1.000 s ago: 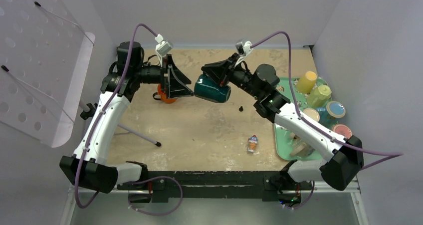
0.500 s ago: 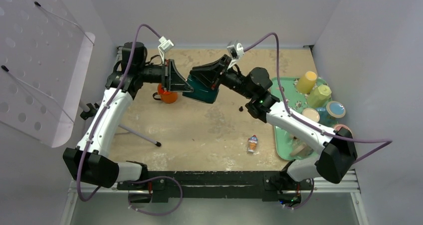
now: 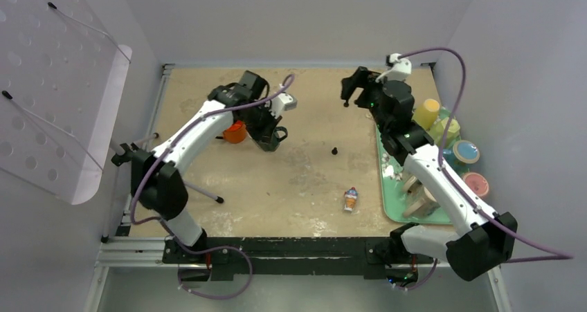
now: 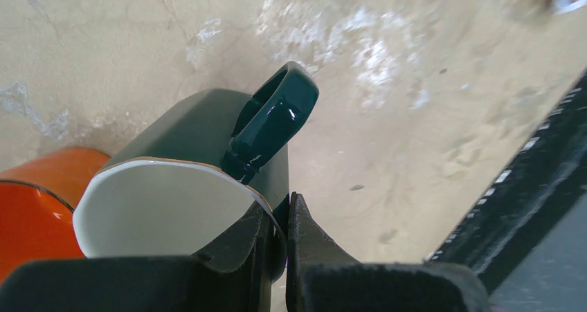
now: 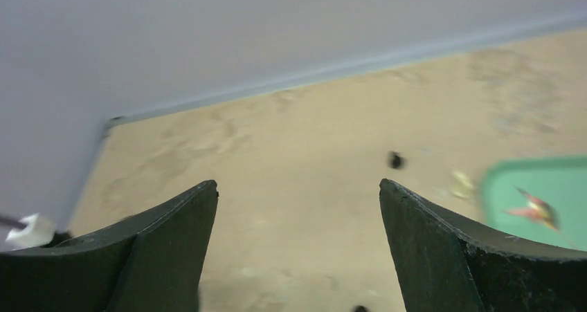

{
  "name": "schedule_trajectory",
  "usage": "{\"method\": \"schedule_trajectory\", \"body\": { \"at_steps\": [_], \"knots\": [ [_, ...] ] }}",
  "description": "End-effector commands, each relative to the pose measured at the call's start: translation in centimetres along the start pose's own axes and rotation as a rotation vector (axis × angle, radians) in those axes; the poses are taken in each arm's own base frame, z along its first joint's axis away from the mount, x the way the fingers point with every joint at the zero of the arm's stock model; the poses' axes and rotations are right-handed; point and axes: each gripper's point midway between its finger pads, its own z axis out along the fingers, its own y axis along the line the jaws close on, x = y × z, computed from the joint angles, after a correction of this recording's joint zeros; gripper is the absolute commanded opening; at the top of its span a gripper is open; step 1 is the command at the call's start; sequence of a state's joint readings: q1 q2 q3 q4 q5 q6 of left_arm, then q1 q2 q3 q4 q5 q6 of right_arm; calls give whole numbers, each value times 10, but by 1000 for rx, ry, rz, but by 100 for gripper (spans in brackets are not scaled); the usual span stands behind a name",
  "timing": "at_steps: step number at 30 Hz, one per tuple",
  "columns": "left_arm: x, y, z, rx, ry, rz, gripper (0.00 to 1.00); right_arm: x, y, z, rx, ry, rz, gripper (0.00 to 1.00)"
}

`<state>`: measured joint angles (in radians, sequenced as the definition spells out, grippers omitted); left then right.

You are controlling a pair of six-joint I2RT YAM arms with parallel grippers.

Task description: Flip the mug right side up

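The mug (image 4: pixel 201 129) is dark teal with a white inside. Its mouth faces the left wrist camera and its handle (image 4: pixel 273 118) points away. My left gripper (image 4: pixel 282 205) is shut on the mug's rim, one finger inside and one outside. From above, the mug (image 3: pixel 272 138) sits low over the table under the left gripper (image 3: pixel 268 129), right of an orange cup (image 3: pixel 235 132). My right gripper (image 3: pixel 351 87) is open near the back wall, well apart from the mug; its wrist view shows only bare table between the fingers of the right gripper (image 5: pixel 297 184).
A green tray (image 3: pixel 389 196) at the right holds several cups and bowls, among them a yellow cup (image 3: pixel 426 113). A small ice-cream toy (image 3: pixel 351 199) and a small black bit (image 3: pixel 334 149) lie on the table. A perforated white panel (image 3: pixel 48 84) leans at left.
The right gripper opened, let go of the mug and pulled back to the rear right. The left gripper shut on the mug's rim and swung it down beside the orange cup.
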<state>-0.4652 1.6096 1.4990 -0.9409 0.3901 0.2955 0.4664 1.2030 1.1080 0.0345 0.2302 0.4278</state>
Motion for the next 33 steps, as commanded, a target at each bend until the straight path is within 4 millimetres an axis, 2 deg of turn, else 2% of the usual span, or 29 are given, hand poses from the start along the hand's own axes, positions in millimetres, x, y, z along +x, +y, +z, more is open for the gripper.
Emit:
{"method": "schedule_trajectory", "body": {
  "at_steps": [1, 5, 8, 12, 16, 19, 20, 23, 26, 30, 33],
  "knots": [
    [-8, 53, 7, -236, 159, 171, 0, 19, -109, -21, 383, 67, -43, 91],
    [-2, 66, 29, -240, 243, 164, 0, 24, -169, -33, 579, 104, -79, 91],
    [5, 77, 42, -262, 282, 171, 0, 26, -199, -41, 679, 128, -92, 91],
    [16, 90, 58, -289, 340, 180, 0, 28, -216, -51, 744, 131, -80, 96],
    [27, 89, 68, -255, 372, 181, 0, 30, -233, -69, 845, 113, -44, 99],
    [31, 83, 73, -217, 379, 177, 14, 36, -247, -86, 941, 99, -1, 99],
    [31, 80, 73, -205, 376, 173, 20, 39, -252, -92, 963, 100, 13, 99],
    [27, 75, 66, -190, 351, 166, 29, 48, -264, -106, 1021, 99, 56, 99],
    [16, 67, 52, -188, 296, 171, 35, 51, -269, -120, 1040, 76, 87, 98],
    [5, 60, 36, -191, 242, 180, 46, 43, -270, -134, 1045, 31, 112, 98],
    [-2, 54, 28, -181, 209, 184, 52, 38, -280, -152, 1090, -10, 145, 99]
  ]
}}
